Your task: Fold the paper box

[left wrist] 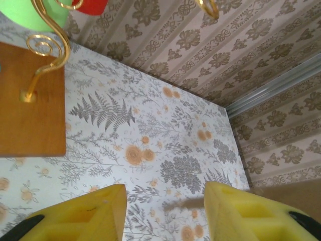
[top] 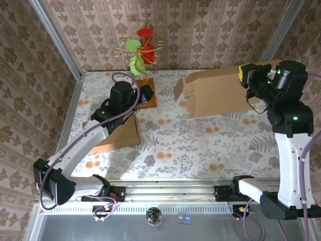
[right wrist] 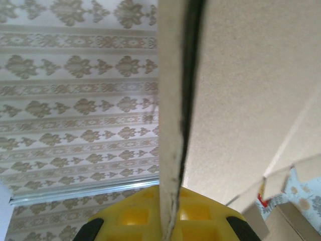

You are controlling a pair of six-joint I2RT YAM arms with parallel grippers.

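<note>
Clamping the flat paper box at two o'clock, the right end effector held it; the left end effector, half-open and empty, probably should spread it next.

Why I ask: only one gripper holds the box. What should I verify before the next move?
1. Right gripper shut on the paper box edge: ok.
2. Left gripper open, nothing between its fingers: ok.
3. Paper box folded up: not ok, it is flat.
4. Left gripper apart from the ornament stand: cannot tell.
5. Box's lower edge off the table: cannot tell.
</note>
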